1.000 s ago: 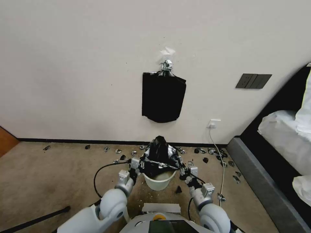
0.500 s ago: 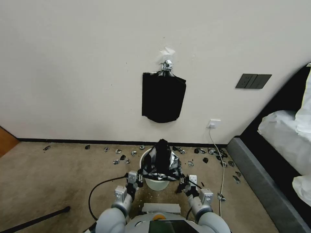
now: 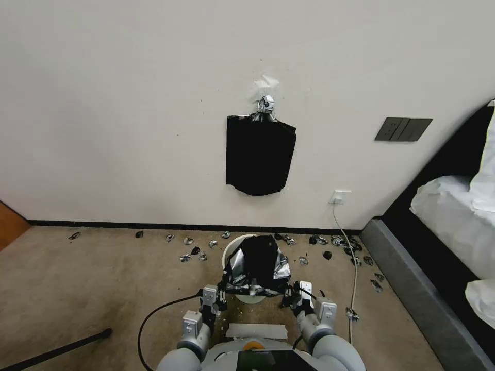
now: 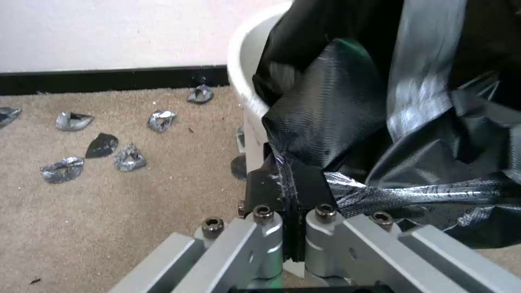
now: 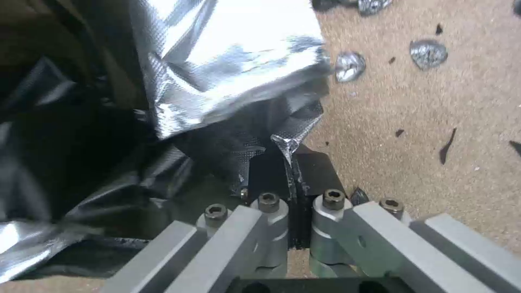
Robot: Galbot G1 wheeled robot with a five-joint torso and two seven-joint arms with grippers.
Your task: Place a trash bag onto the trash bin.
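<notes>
The cream-white trash bin (image 3: 234,244) stands on the carpet in front of me, mostly covered by the glossy black trash bag (image 3: 256,264). The bag's mouth is stretched between both grippers over the bin's near rim. My left gripper (image 3: 221,290) is shut on the bag's left edge; its black pads pinch the film (image 4: 286,173) beside the bin wall (image 4: 245,69). My right gripper (image 3: 290,292) is shut on the bag's right edge (image 5: 286,146). The bin's far rim shows behind the bag; its inside is hidden except for a strip at the left.
Many torn black and silver scraps (image 3: 330,241) litter the carpet along the wall. A flat black bag stack (image 3: 259,157) hangs from a clip on the wall above. A white cable (image 3: 352,268) runs from a socket. A bed (image 3: 448,226) stands at right. A paper sheet (image 3: 256,331) lies near my base.
Both grippers pulled back toward my base and lower, drawing the bag's mouth across and down over the bin. The bag's peak has flattened and now covers more of the bin.
</notes>
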